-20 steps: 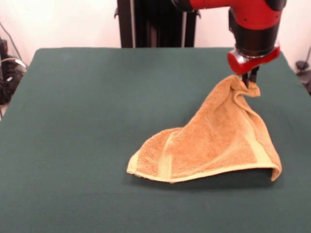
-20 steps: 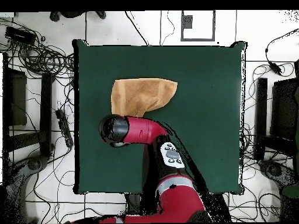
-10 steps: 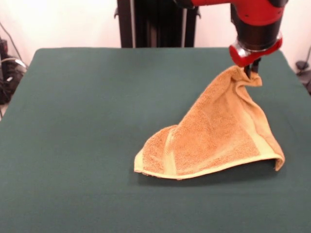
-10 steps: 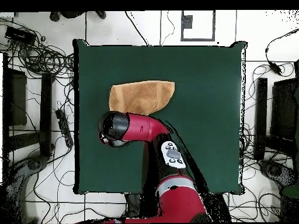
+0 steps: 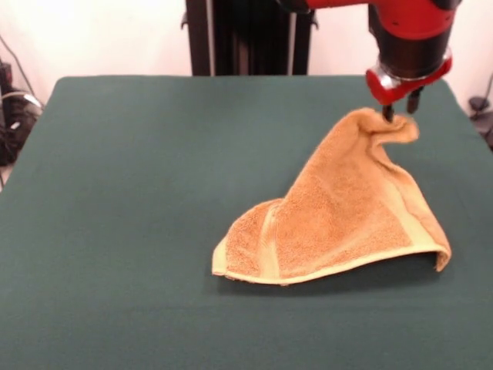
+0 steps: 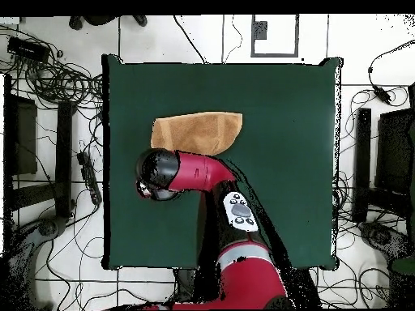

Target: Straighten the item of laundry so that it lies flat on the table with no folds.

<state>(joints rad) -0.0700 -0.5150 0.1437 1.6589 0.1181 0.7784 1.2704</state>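
Note:
The item of laundry is an orange-tan towel, draped in a tent shape on the right half of the green table. One corner stands raised in a peak, and a paler band and hem show along its near edge. My gripper hangs just above that peak, its two dark fingers spread apart; one fingertip touches the cloth's top. From overhead, the towel shows as a folded wedge, and the red arm's head hides the gripper and the towel's nearest corner.
The towel's far right fold lies close to the table's right edge in the front view. Cables and dark equipment lie on the floor around the table. A black column stands behind the far edge.
The gripper carried the raised corner almost straight up, dragging the towel's near edge slightly right. Its fingers have now parted and the peak has slumped a little.

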